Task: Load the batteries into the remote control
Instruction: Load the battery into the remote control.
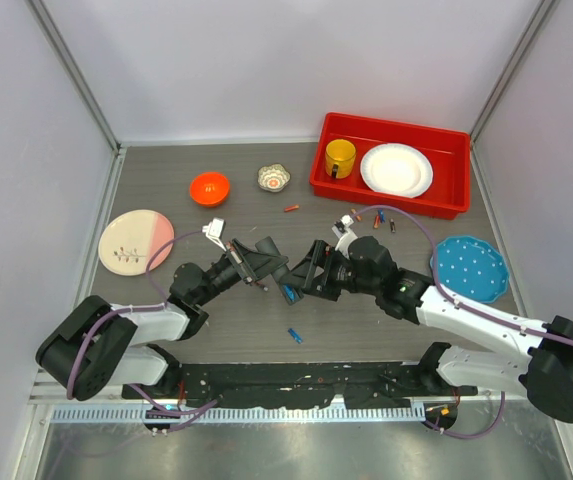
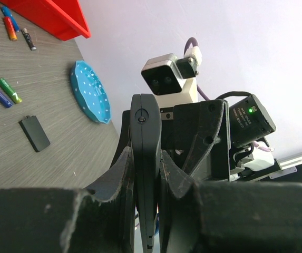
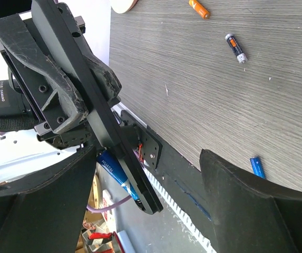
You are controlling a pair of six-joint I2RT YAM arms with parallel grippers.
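My left gripper [image 1: 263,262] [image 2: 146,161] is shut on the remote control [image 2: 144,132], a slim black bar held edge-on above the table. In the right wrist view the remote [image 3: 100,118] slants across the frame. A blue battery [image 3: 116,175] lies along its underside near the lower end. My right gripper [image 1: 302,278] [image 3: 151,203] is open, with its fingers either side of the remote's end. Loose batteries lie on the table: a blue one [image 1: 294,335], an orange-red one [image 1: 291,208] and several [image 1: 376,218] near the red bin.
A red bin [image 1: 321,178] holds a yellow mug [image 1: 341,157] and a white plate. A blue dotted plate [image 1: 469,268] is at the right. An orange bowl [image 1: 209,187], a small dish [image 1: 274,178] and a pink plate [image 1: 134,241] are at the left. A flat black cover [image 2: 35,133] lies on the table.
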